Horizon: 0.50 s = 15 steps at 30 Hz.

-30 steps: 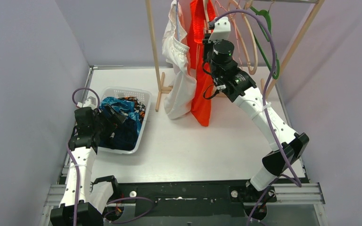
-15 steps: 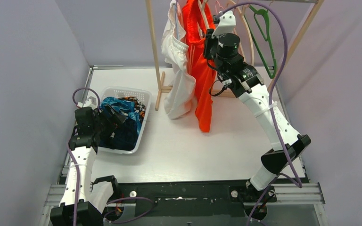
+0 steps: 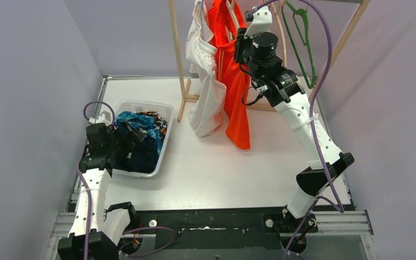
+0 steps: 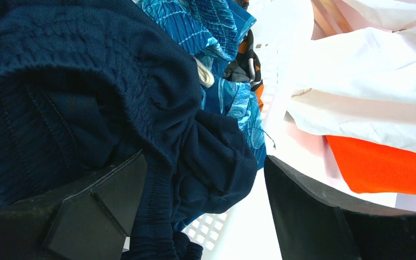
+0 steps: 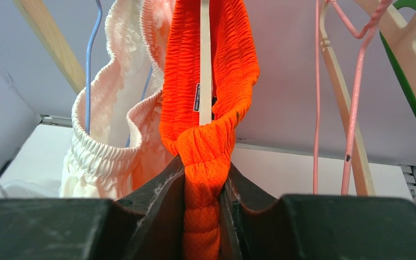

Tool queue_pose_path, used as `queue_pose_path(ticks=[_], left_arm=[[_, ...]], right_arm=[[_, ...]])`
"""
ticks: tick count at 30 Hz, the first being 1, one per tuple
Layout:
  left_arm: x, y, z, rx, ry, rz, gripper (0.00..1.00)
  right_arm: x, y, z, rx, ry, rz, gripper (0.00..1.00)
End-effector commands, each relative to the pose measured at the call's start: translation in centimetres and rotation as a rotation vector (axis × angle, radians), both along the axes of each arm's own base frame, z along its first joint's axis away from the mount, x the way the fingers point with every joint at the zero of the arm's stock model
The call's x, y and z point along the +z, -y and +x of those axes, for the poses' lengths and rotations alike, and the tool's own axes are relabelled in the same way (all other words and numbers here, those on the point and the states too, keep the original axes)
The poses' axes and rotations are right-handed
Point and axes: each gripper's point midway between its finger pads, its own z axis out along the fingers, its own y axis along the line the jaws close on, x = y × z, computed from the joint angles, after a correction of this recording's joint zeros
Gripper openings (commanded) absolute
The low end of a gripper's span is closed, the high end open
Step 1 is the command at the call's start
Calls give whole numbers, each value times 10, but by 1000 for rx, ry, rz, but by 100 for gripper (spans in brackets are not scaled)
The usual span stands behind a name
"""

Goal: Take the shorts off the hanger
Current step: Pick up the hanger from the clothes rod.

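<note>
The shorts in bright orange (image 5: 206, 146) hang from a pale hanger (image 5: 205, 54) on the wooden rack (image 3: 175, 54). The mesh looks light and limp and will likely stretch and drag rather than lift. The bunched waistband seems the sound hold, and the right gripper (image 5: 206, 179) is pinched tight on it. The white shorts (image 3: 203, 103) hang touching them and could get dragged along. Well apart, the basket (image 3: 141, 102) holds a navy pair (image 4: 86, 81) and a teal pair (image 4: 206, 16), with the left gripper (image 4: 206, 184) spread wide over them. A bare pink hanger (image 5: 318, 108) and green hanger (image 5: 411, 4) beside might snag; how the waistband loops its hanger I cannot quite tell.
</note>
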Motion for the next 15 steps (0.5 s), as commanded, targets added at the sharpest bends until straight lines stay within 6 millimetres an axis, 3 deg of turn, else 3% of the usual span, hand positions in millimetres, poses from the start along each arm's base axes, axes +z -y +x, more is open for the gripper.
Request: queue_pose_path(ticks=[1,4,8,15], left_arm=[[11,-3,10,-2,64,13,80],[10,-6,12,11,60,11,80],[9,-6,12,13,52,10,80],[8,-6,12,11,47,8,80]], right_arm=[[119,23,-33,3,333,196,0],[111,16,-28,26,316,151,0],[100,28,-25,-53,315,141,0],[112,39,-38,-69,416,137,0]])
